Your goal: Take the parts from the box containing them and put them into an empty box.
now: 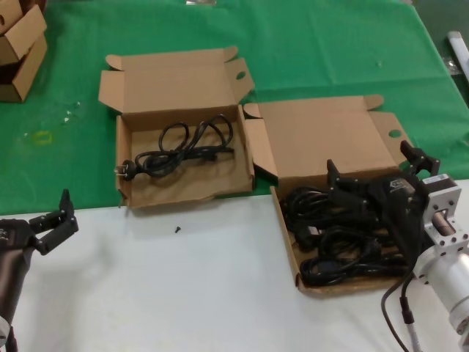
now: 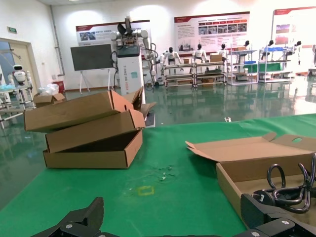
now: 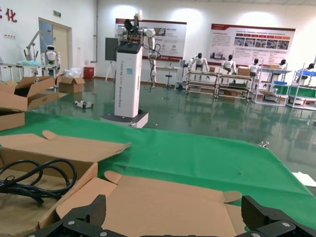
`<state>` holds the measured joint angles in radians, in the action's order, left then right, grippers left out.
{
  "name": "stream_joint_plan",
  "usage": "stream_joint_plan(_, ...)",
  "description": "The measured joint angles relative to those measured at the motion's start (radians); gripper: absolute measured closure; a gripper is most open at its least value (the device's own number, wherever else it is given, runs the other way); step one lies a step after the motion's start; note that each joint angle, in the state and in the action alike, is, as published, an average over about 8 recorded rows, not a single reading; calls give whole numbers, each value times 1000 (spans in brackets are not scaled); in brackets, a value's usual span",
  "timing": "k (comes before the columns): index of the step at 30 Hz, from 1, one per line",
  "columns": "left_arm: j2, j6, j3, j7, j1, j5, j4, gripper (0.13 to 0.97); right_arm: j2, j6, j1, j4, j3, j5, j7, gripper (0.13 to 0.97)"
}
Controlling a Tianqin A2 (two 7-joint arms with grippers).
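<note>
The wider brown carton (image 1: 288, 236) at the right holds several black coiled power cords (image 1: 333, 246). My right gripper (image 1: 374, 167) hangs open and empty just above those cords; in the right wrist view (image 3: 173, 223) its fingers (image 3: 84, 217) frame this carton's open lid (image 3: 163, 202). The other carton (image 1: 183, 187), left of it, holds one black cord (image 1: 179, 147) with its plug at the left end. That cord also shows in the left wrist view (image 2: 286, 190) and in the right wrist view (image 3: 34, 180). My left gripper (image 1: 58, 224) is open and empty, parked low at the near left.
Small stacked cartons (image 1: 18, 48) stand at the far left on the green cloth (image 1: 330, 51); they also show in the left wrist view (image 2: 94, 131). A small dark speck (image 1: 176, 229) lies on the white table (image 1: 183, 293) in front of the left carton.
</note>
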<state>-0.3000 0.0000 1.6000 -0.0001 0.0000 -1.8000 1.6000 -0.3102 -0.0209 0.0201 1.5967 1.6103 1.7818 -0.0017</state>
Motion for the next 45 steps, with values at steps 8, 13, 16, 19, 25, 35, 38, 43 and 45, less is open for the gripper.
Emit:
stream_joint_plan(8, 0, 0, 0, 0, 0, 0, 0, 132, 0, 1, -1, 0, 0, 1, 0, 129)
stream_joint_plan(13, 0, 0, 0, 0, 0, 0, 0, 132, 0, 1, -1, 0, 0, 1, 0, 129)
stream_joint_plan(16, 0, 0, 0, 0, 0, 0, 0, 132, 0, 1, -1, 0, 0, 1, 0, 129)
stream_joint_plan(19, 0, 0, 0, 0, 0, 0, 0, 132, 0, 1, -1, 0, 0, 1, 0, 129)
stream_joint_plan(25, 0, 0, 0, 0, 0, 0, 0, 132, 0, 1, -1, 0, 0, 1, 0, 129)
stream_joint_plan(35, 0, 0, 0, 0, 0, 0, 0, 132, 0, 1, -1, 0, 0, 1, 0, 129)
stream_joint_plan(38, 0, 0, 0, 0, 0, 0, 0, 132, 0, 1, -1, 0, 0, 1, 0, 129)
stream_joint_plan(43, 0, 0, 0, 0, 0, 0, 0, 132, 0, 1, -1, 0, 0, 1, 0, 129)
stream_joint_plan(45, 0, 0, 0, 0, 0, 0, 0, 132, 0, 1, -1, 0, 0, 1, 0, 129)
